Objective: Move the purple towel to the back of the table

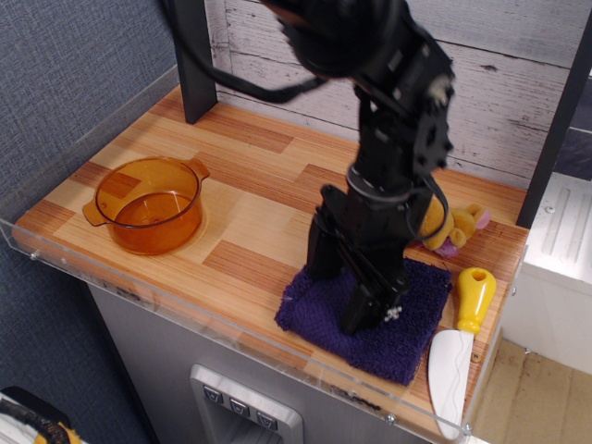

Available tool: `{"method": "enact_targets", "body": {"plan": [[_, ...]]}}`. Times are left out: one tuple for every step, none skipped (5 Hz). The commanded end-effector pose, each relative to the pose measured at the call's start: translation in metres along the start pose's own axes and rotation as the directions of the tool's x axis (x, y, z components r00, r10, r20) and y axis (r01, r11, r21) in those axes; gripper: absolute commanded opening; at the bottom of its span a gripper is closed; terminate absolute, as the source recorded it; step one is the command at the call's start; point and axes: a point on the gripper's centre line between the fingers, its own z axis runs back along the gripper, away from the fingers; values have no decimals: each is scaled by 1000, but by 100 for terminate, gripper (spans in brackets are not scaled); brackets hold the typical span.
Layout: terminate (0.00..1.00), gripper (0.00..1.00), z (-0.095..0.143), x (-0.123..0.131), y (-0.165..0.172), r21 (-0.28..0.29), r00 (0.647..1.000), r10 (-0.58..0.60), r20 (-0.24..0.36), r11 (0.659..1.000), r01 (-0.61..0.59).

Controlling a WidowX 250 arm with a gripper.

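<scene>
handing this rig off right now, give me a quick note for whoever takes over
Gripper: open, fingers spread and down on the purple towel, not closed on it yet.
Purple towel: lying at the front right of the table, near the front rim.
Done: approach and descent onto the towel.
Left: close on the towel, lift or drag it to the back of the table, release.

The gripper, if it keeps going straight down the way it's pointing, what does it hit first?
Most likely the purple towel: the open gripper points down with its fingers over it, possibly already touching.

Bare table (268, 176) stretches behind the purple towel (416, 319); the plush toy (455, 225) and the knife crowd its right
</scene>
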Motion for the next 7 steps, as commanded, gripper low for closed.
{"method": "enact_targets", "body": {"plan": [[0, 100, -22, 11, 5, -1, 999, -25, -49, 1000, 25], [0, 100, -17, 8, 28, -15, 997, 72, -25, 997, -72], [0, 100, -20, -5, 58, -34, 977, 210, -25, 977, -211], [0, 100, -31, -10, 89, -58, 949, 312, -48, 948, -314], [0, 100, -27, -6, 118, -66, 927, 372, -52, 925, -375], [0, 100, -27, -6, 140, -71, 907, 418, -48, 904, -421], [0, 100, -29, -10, 164, -69, 884, 464, -56, 882, -467]]}}
